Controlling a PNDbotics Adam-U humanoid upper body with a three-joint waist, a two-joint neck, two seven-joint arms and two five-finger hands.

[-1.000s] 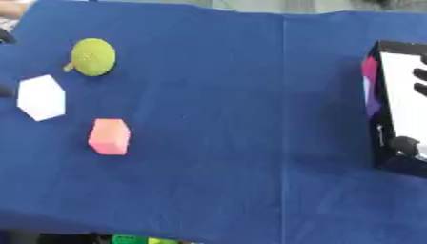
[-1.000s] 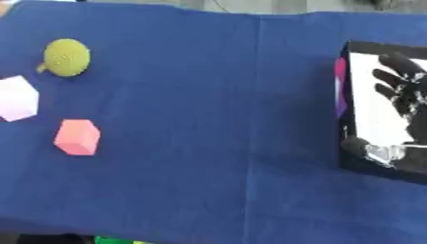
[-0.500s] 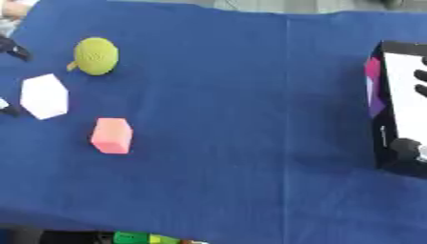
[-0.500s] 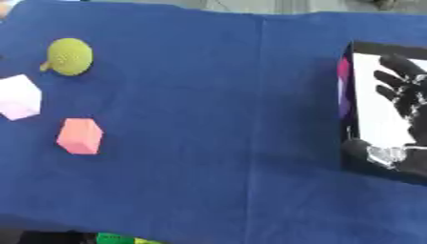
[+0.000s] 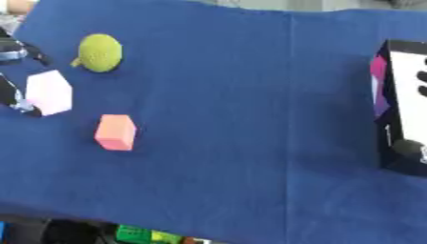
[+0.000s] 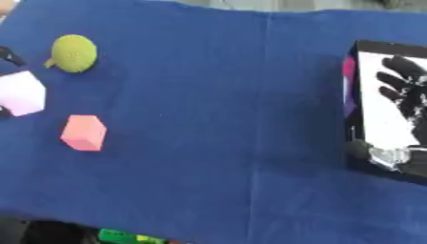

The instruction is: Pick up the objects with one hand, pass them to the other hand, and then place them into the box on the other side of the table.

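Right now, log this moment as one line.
left hand: at white block | right hand: over box | pink block, green ball: on cloth

1. This is looking like a lab or test bench: a blue cloth (image 5: pixel 250 119) is covering the whole table, wrinkle lines and all.
2. Foam-looking practice shapes (image 5: pixel 115 131) are sitting on it.
3. Bright green bits (image 5: pixel 150 235), maybe bins or toys, are peeking out below the near edge.

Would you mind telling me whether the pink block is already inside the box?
No, the pink block lies on the blue cloth at the robot's left, far from the box at the right edge.
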